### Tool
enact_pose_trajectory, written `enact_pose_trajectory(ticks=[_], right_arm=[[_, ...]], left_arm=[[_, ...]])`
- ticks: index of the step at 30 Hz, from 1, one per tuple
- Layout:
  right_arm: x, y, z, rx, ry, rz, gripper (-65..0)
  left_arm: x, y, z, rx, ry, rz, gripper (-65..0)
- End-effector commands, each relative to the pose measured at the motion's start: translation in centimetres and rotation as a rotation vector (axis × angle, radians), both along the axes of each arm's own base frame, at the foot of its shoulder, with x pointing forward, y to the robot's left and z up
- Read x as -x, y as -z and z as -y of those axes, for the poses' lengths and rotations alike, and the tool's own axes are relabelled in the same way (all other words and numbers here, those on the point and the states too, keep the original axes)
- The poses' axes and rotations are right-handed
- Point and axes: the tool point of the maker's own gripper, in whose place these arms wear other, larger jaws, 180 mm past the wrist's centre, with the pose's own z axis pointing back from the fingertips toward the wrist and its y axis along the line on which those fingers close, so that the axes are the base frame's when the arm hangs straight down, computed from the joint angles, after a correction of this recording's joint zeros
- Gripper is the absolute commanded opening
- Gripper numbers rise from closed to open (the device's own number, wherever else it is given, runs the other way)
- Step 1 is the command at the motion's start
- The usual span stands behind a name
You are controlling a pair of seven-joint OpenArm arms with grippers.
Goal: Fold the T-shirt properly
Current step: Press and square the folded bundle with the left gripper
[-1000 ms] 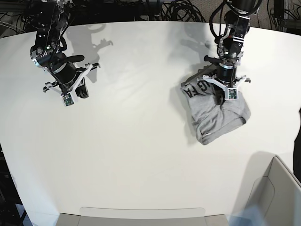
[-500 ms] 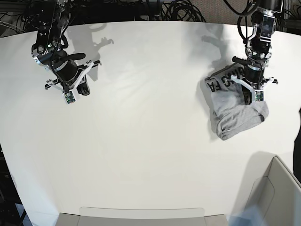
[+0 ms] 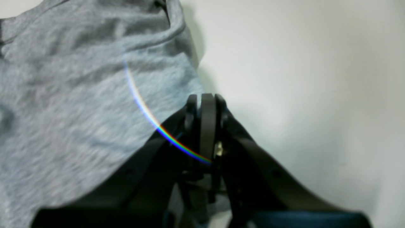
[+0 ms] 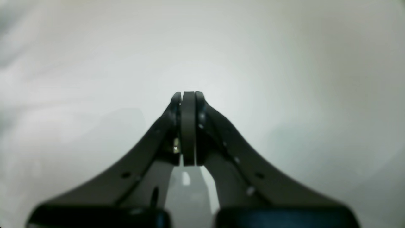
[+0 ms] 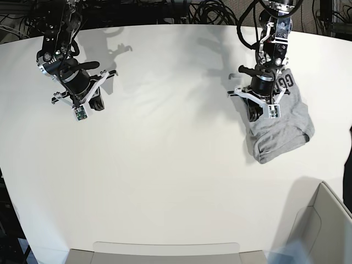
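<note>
The heather-grey T-shirt lies as a folded bundle at the right of the white table, with black lettering showing at its far edge. My left gripper is shut and sits at the bundle's left edge. In the left wrist view the gripper is shut at the border of the grey T-shirt, and no cloth shows between the jaws. My right gripper is shut and empty over bare table at the far left. It also shows in the right wrist view.
A grey bin stands at the front right corner. A flat grey tray edge lies along the front of the table. Black cables run behind the table's back edge.
The left gripper first slid right with the T-shirt, then moved back left to the bundle's left edge while the T-shirt stayed at the right. The right arm barely moved.
</note>
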Motion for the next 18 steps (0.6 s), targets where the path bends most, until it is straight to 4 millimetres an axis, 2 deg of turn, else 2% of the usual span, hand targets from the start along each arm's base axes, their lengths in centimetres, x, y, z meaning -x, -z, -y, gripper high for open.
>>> enact_pose_trajectory(ticks=[1,5,8,11,18], right_arm=[[-0.7,-1.2,0.0,-0.008,-0.005,0.05,-65.0],[-0.6,-1.1,0.0,-0.009,-0.004,0.047,-65.0],[-0.6,-0.8,0.1,-0.01,-0.002,0.039,-65.0],[-0.6,-0.7,0.0,-0.013,-0.003,0.036,-65.0],[-0.6,-0.6,0.0,-0.013,-0.006,0.034,-65.0]], left_arm=[[0.2,0.1,-0.7,-0.022,-0.002,0.015,-62.7],[2.2,3.2,-2.0,-0.043,-0.021,-0.068,-62.7],[4.0,4.8,-3.9,-0.089,-0.005,-0.115,-62.7],[5.0,5.5,-4.3,-0.092,0.062,-0.116,-62.7],[7.2,7.1,-7.8,-0.15,0.181,-0.201,-62.8]])
